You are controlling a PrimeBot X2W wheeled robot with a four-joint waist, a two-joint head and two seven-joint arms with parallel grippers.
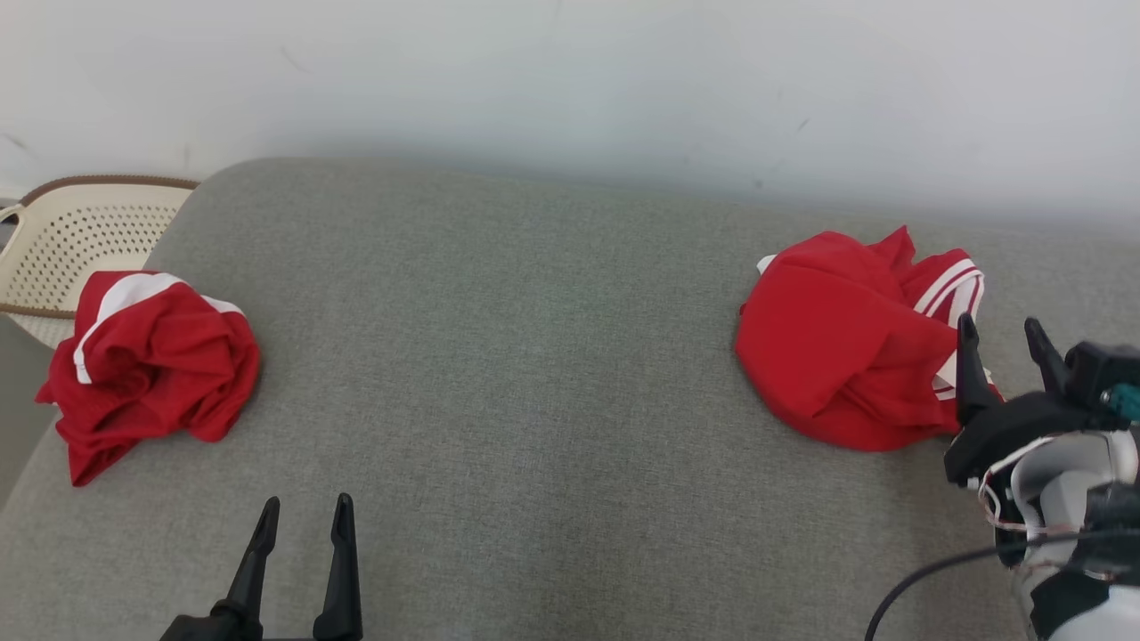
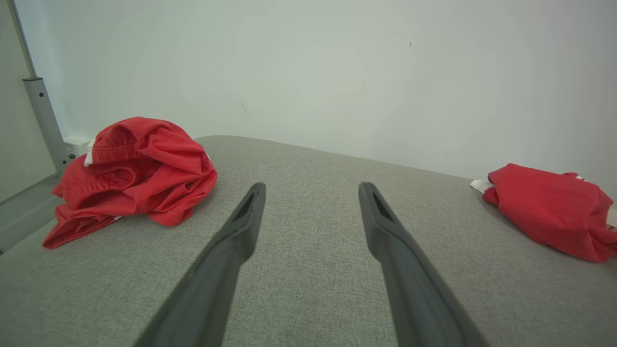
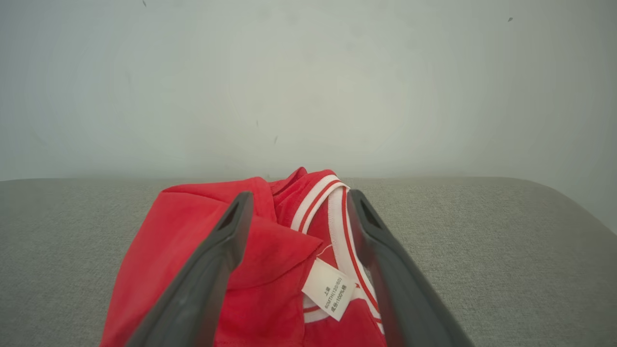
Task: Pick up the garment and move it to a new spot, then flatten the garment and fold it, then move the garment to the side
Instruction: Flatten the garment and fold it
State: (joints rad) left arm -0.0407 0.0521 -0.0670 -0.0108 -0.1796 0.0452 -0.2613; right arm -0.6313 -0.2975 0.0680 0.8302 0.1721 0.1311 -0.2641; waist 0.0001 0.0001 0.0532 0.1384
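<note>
hovering just beside the crumpled red jersey garment with the white-striped collar [image 1: 828,347], the right pincer [image 1: 1002,343] stands with jaws apart, clamped on nothing. the garment lies on the right side of the grey upholstered cushion [image 1: 534,356], just ahead and to the left of that pincer, collar nearest. the left pincer [image 1: 306,512], also apart, sits well away, nearer a second red heap [image 1: 151,365].

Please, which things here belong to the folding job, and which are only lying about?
For the job:
- red shirt with striped collar, next to the open right gripper
- open left gripper
- grey cushion under it

Lying about, for now:
- second red garment, crumpled at the left, apart from both grippers
- basket
- wall
</note>
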